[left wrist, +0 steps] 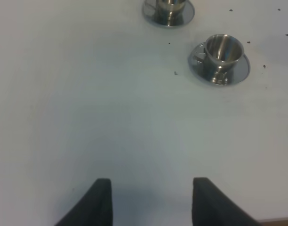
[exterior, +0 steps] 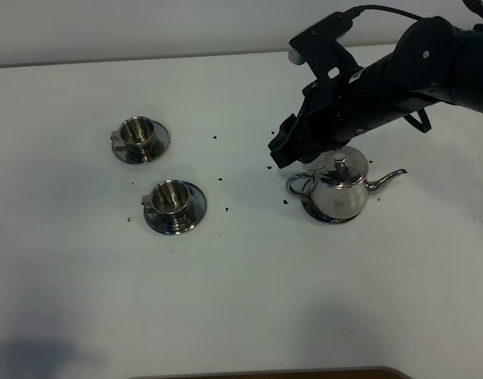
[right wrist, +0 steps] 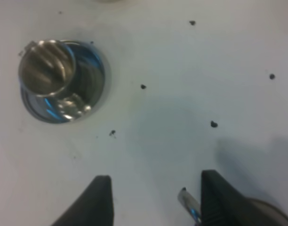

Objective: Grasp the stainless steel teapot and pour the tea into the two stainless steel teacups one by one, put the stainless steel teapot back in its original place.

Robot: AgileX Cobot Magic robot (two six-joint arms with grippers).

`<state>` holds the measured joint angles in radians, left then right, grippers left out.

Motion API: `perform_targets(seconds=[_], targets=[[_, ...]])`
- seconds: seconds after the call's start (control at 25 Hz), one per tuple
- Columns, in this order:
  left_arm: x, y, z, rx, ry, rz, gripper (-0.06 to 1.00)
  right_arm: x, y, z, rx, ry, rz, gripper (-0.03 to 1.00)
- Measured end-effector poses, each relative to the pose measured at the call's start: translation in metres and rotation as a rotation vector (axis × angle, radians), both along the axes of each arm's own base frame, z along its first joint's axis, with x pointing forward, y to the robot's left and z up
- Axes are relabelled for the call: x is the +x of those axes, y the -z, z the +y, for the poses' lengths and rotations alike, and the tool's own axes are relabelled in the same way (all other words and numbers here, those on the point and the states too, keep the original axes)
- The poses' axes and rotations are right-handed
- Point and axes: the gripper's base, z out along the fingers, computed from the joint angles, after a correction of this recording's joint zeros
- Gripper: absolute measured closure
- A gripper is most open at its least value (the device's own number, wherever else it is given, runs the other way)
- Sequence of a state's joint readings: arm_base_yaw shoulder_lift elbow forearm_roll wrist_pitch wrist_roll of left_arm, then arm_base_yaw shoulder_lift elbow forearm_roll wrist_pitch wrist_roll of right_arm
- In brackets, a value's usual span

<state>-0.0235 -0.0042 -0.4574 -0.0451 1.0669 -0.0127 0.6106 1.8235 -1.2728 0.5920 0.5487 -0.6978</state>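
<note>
The stainless steel teapot (exterior: 338,192) stands upright on the white table, lid on, spout to the right and loop handle (exterior: 299,185) to the left. My right gripper (exterior: 282,154) hangs just above and left of that handle. In the right wrist view my right gripper (right wrist: 156,202) is open, and the handle's top (right wrist: 188,205) shows between the fingers, close to one of them. The two stainless steel teacups (exterior: 139,136) (exterior: 173,201) sit on their saucers at the left. My left gripper (left wrist: 153,202) is open over bare table, with the nearer teacup (left wrist: 222,52) ahead. The tea is hidden.
Small dark specks (exterior: 220,178) lie scattered on the table between the cups and the teapot. The right arm (exterior: 407,67) reaches in from the upper right. A brown edge (exterior: 273,374) runs along the table's front.
</note>
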Motion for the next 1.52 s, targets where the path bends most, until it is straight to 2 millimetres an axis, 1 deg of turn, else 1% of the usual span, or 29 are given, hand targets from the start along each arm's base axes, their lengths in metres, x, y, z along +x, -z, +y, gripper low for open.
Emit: perform_targets(seconds=[0.2, 0.52, 0.72, 0.84, 0.92, 1.12, 1.28, 1.52], targets=[[0.0, 0.0, 0.0, 0.0, 0.0, 0.0, 0.49, 0.001, -0.001, 0.0, 0.006, 0.005, -0.009, 0.54], [0.0, 0.0, 0.0, 0.0, 0.0, 0.0, 0.49, 0.009, -0.026, 0.008, 0.051, -0.008, -0.054, 0.55], [0.0, 0.0, 0.0, 0.0, 0.0, 0.0, 0.49, 0.012, -0.032, 0.014, 0.046, -0.04, -0.056, 0.55], [0.0, 0.0, 0.0, 0.0, 0.0, 0.0, 0.49, 0.016, -0.028, 0.028, 0.011, -0.081, 0.029, 0.55], [0.0, 0.0, 0.0, 0.0, 0.0, 0.0, 0.49, 0.022, -0.023, 0.038, -0.044, -0.093, 0.09, 0.55], [0.0, 0.0, 0.0, 0.0, 0.0, 0.0, 0.49, 0.045, -0.02, 0.052, -0.182, -0.035, 0.096, 0.55], [0.0, 0.0, 0.0, 0.0, 0.0, 0.0, 0.49, 0.057, -0.002, 0.06, -0.273, 0.02, 0.11, 0.55], [0.0, 0.0, 0.0, 0.0, 0.0, 0.0, 0.49, 0.06, 0.039, 0.063, -0.409, 0.04, 0.175, 0.55]])
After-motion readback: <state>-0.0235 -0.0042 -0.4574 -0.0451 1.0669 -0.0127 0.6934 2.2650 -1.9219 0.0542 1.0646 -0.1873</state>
